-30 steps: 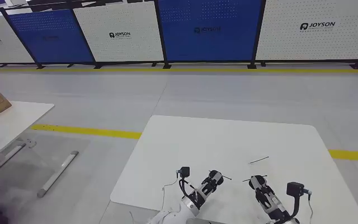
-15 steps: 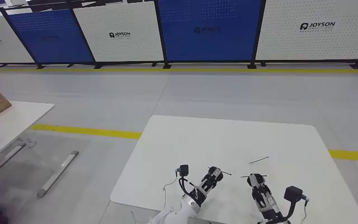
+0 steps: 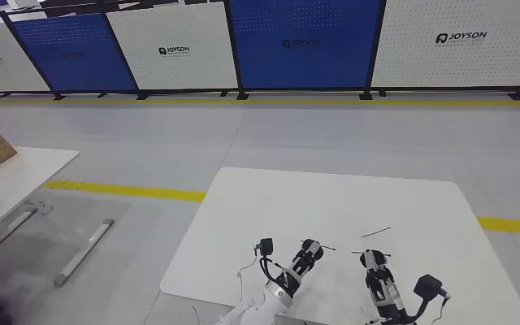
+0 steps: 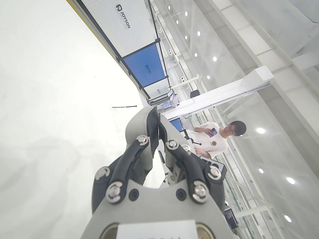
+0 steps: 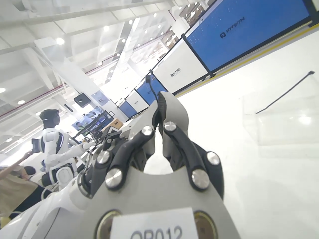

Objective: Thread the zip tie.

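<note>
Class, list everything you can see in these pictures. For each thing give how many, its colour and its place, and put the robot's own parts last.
table: one, white, in front of the robot.
loose zip tie: one, black, lying flat on the table, apart from both arms.
left-held zip tie: one, black, pinched in the left gripper.
right-held zip tie: one, black, pinched in the right gripper, head end sticking out.
side table: one, white, off to one side across the floor.
partition panels: several, blue and white, in a row beyond the table.
floor stripes: two, yellow, one by the table, one at the panels' foot.
left gripper: one, grey with black pads, shut.
right gripper: one, grey with black pads, shut.
</note>
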`<state>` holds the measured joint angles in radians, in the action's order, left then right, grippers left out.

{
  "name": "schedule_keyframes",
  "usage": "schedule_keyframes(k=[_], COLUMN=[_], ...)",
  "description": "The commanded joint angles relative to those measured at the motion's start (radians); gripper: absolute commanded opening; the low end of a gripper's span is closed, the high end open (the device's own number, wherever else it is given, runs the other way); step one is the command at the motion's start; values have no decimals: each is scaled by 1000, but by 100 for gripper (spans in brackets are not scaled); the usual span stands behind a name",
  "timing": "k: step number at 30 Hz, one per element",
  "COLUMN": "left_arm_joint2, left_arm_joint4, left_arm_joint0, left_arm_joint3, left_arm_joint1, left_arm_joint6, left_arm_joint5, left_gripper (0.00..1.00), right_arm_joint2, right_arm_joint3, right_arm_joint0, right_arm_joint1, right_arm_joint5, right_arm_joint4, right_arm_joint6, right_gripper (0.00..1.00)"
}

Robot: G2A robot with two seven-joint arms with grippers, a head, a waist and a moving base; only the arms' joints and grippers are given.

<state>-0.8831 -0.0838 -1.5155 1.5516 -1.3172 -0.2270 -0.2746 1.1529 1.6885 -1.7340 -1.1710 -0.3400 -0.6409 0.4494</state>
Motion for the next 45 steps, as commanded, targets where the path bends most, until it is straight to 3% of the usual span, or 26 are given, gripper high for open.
schedule_keyframes(k=[1, 11, 17, 19, 29, 33, 45], left_arm_joint2=[0, 1, 3, 3, 3, 3, 3], left_arm_joint4=[0, -2, -22, -22, -22, -22, -22], left_arm_joint0=[0, 1, -2, -2, -2, -2, -2], left_arm_joint3=[0, 5, 11, 11, 11, 11, 11], left_arm_joint1=[0, -1, -3, -3, -3, -3, -3], left_arm_joint6=[0, 0, -11, -11, -11, -11, -11], left_arm_joint5=[0, 4, 4, 4, 4, 4, 4], left_gripper=[0, 0, 0, 0, 0, 0, 0], right_arm_joint2=[1, 0, -11, 1, 1, -10, -58], right_arm_joint3=[2, 1, 2, 20, 20, 17, -39], right_arm_joint0=[-1, -1, 11, 5, 5, 28, 91], right_arm_joint1=[0, 0, 5, 8, 8, 0, -12], right_arm_joint5=[0, 0, 0, 0, 0, 0, 0], right_arm_joint4=[6, 6, 122, 172, 172, 253, 325], right_arm_joint6=[-23, -27, -193, -193, -193, -186, -227], right_gripper=[0, 0, 0, 0, 0, 0, 0])
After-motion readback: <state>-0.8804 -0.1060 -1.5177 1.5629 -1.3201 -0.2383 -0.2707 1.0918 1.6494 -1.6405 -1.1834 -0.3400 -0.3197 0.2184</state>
